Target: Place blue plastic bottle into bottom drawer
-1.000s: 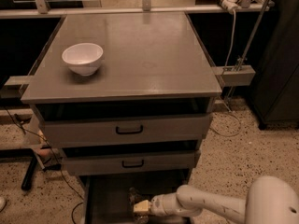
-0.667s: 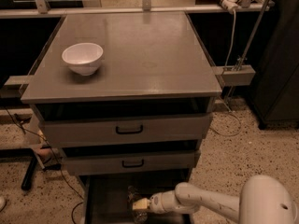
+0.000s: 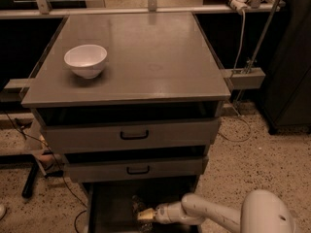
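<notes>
The bottom drawer [image 3: 111, 205] is pulled open at the foot of the grey cabinet, and its inside is dark. My white arm reaches in from the lower right. My gripper [image 3: 146, 214] is low inside the drawer, near its middle. A faint clear glinting shape right at the gripper's tip looks like the blue plastic bottle [image 3: 138, 204]. Its label and cap do not show. I cannot tell whether the bottle is held or resting on the drawer floor.
A white bowl [image 3: 86, 59] stands on the cabinet top [image 3: 155, 57] at the left. Two shut drawers with black handles [image 3: 134, 135] sit above the open one. Cables lie on the speckled floor at the left, and a dark cabinet [image 3: 291, 81] stands at the right.
My arm and gripper have shifted slightly left inside the bottom drawer. The bowl and the drawers have not moved.
</notes>
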`<state>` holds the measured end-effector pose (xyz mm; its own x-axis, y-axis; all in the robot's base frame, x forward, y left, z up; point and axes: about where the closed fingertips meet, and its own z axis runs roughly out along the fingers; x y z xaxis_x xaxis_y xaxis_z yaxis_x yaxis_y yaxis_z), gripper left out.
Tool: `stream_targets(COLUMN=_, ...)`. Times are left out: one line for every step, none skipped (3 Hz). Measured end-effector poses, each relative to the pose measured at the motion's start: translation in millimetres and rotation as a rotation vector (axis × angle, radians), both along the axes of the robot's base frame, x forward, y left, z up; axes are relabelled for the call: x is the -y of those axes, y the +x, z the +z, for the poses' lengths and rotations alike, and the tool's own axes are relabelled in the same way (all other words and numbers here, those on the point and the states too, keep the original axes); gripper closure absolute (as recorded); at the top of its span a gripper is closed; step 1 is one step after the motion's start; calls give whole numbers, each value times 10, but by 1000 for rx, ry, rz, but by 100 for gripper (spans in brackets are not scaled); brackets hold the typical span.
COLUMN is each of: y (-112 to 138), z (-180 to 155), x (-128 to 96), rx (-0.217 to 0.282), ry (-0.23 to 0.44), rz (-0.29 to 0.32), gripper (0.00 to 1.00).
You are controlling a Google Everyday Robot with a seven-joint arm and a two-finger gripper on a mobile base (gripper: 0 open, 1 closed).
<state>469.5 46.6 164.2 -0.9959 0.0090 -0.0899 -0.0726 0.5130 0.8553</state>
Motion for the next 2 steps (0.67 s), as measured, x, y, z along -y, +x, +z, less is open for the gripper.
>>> stream_targets(y=0, z=0, x=0, rx=0, ry=0, rz=0, gripper=100)
stream_targets(y=0, z=0, x=-1, rx=0, ry=0, rz=0, gripper=86)
